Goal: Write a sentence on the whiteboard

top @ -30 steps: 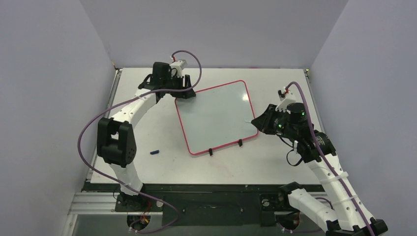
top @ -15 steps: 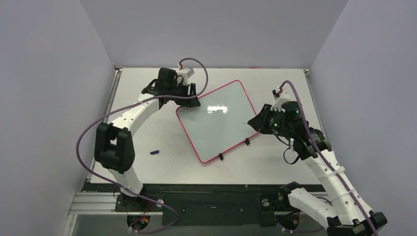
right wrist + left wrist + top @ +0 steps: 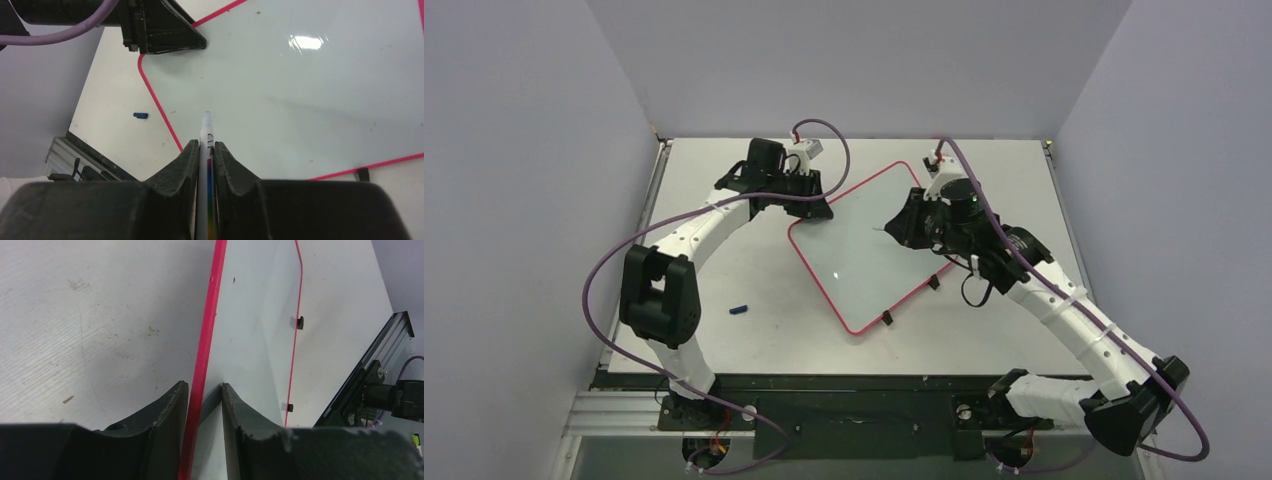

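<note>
Left tool (image 3: 204, 386) — fingers set narrow, one on either side of the red-pink rim at the far-left corner of the whiteboard (image 3: 852, 262). The outer finger (image 3: 170, 410) lies close against the rim. A sliver of board surface shows between the rim and the inner finger. Whether the rim is actually pinched: cannot tell.

Right tool (image 3: 205, 144) — closed on a pen (image 3: 206, 129). The pen has a white barrel with a rainbow-coloured strip, lies lengthwise between the fingers, and its tip projects forward. In the right wrist view the tip points at the white surface just inside the board's rim. Contact with the surface cannot be judged.

The whiteboard lies about the middle of the bench (image 3: 734, 270), turned diagonal to the bench edges. Its surface is glossy, with one bright glare spot and a few tiny dark specks. Two black feet (image 3: 887, 318) sit on its near-right long edge. The right arm reaches in from the right and overhangs the board's far-right part. The left arm curves in from the left to the far-left corner.

A small blue object (image 3: 739, 309) lies on the bench to the left of the board, well apart from it.
</note>
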